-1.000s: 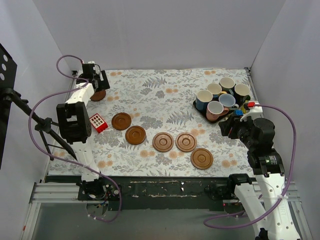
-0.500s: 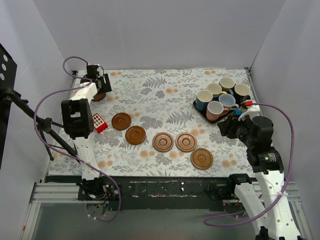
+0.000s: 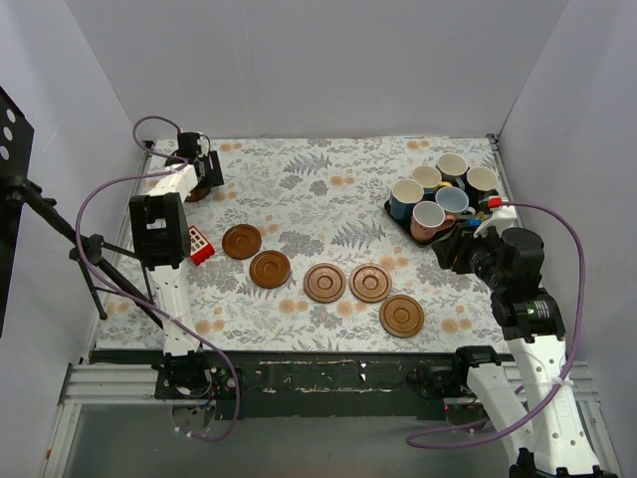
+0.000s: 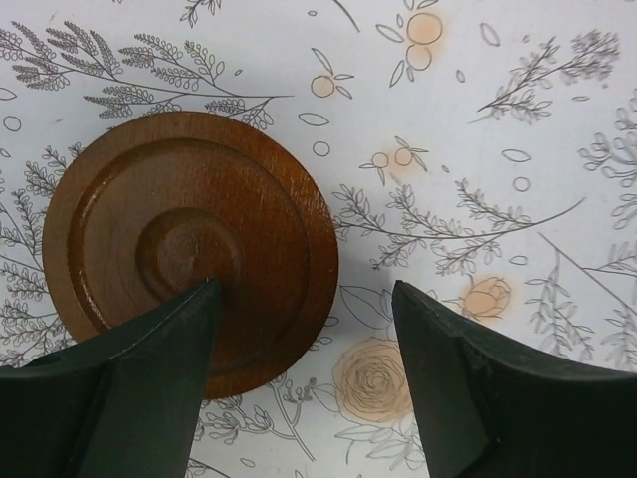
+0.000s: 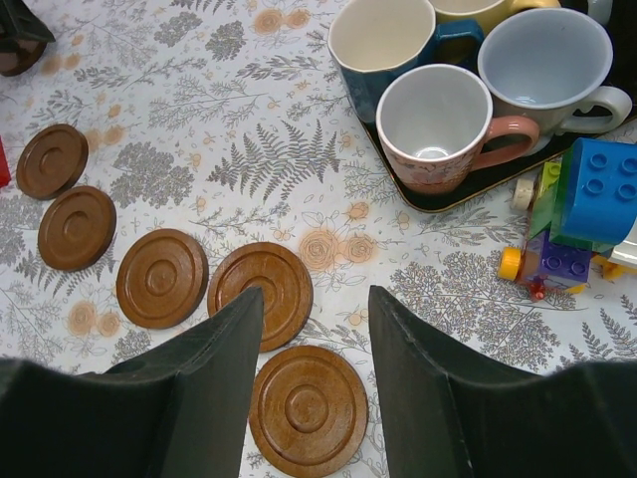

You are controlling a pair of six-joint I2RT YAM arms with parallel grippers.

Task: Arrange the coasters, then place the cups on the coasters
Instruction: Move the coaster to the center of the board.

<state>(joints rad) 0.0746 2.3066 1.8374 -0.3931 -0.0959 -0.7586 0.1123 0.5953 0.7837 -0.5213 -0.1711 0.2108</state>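
Five reddish-brown coasters run in a line across the floral cloth, from one [image 3: 242,241] on the left to one [image 3: 402,316] near the front. A sixth coaster [image 4: 189,249] lies at the far left. My left gripper [image 4: 304,299] is open low over it: one finger is above its centre, the other is above the cloth, and the coaster's right rim lies between them. The cups [image 3: 430,219] stand packed on a dark tray [image 5: 438,202] at the right. The pink cup [image 5: 438,124] is the closest. My right gripper [image 5: 317,299] hangs open and empty above the front coasters [image 5: 306,410].
Colourful toy blocks [image 5: 587,199] lie on the cloth just right of the tray. A red block [image 3: 196,244] sits by the left arm. White walls close in the left, back and right sides.
The left arm has come down lower over the far-left coaster and its jaws have narrowed. The right arm has drifted slightly and its jaws have narrowed a little.
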